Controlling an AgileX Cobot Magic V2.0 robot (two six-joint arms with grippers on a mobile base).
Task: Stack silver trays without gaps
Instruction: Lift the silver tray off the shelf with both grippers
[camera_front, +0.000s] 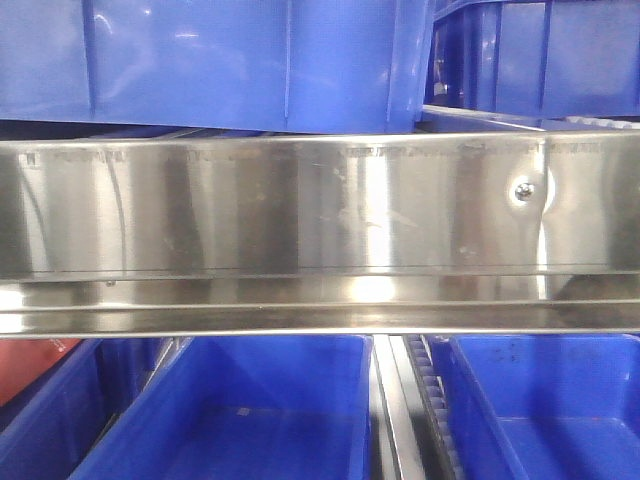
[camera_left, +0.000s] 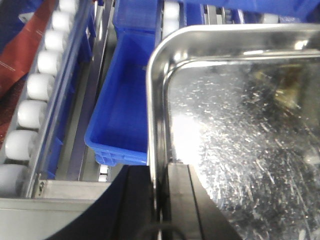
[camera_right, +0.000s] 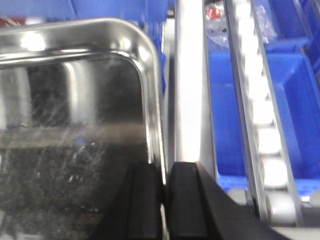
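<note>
Silver tray (camera_left: 240, 140) held between both arms, near blue bins (camera_left: 122, 115). Left pincer (camera_left: 161, 210) closed tight on left rim, right pincer (camera_right: 162, 197) closed tight on right rim. Step, likely: carry. Second tray not in view. Next: square corners, lower level.

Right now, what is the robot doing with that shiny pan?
The robot is holding a silver tray with both arms. Its left gripper pinches the rim on one side, and its right gripper pinches the rim on the other. The tray is close to a rack with blue bins and white rollers. I can't see a second tray in these views.
</note>
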